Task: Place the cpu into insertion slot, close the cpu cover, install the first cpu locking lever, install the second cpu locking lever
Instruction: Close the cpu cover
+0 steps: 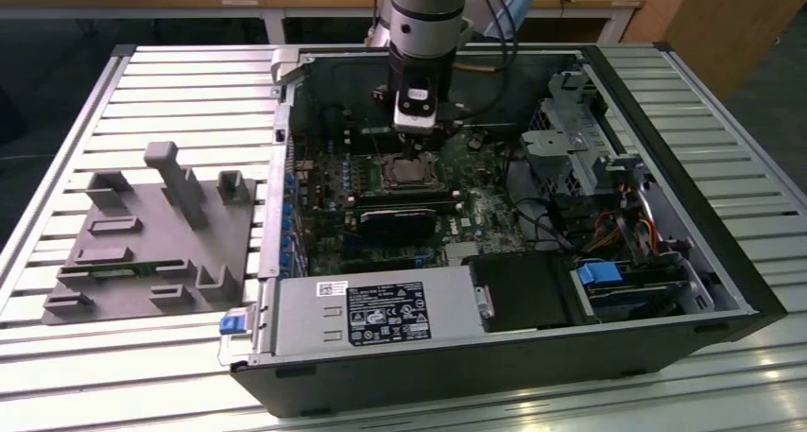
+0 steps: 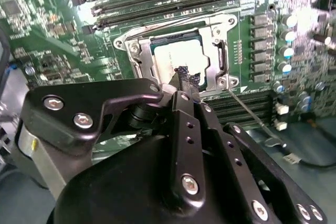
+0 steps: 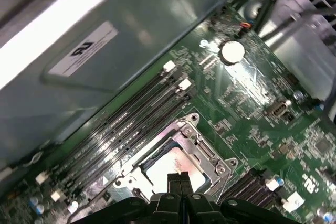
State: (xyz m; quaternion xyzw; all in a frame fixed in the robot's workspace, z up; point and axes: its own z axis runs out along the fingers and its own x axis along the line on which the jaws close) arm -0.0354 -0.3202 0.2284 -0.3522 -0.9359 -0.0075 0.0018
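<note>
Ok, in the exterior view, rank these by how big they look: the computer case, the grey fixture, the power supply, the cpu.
1. computer case
2. grey fixture
3. power supply
4. cpu
The cpu lies farther from the camera than the power supply, but the difference is plain anyway.

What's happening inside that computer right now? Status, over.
Tool shut, tip just above the cpu. Cpu seated, cpu cover lying around it. Thin lever sticking out alongside.
</note>
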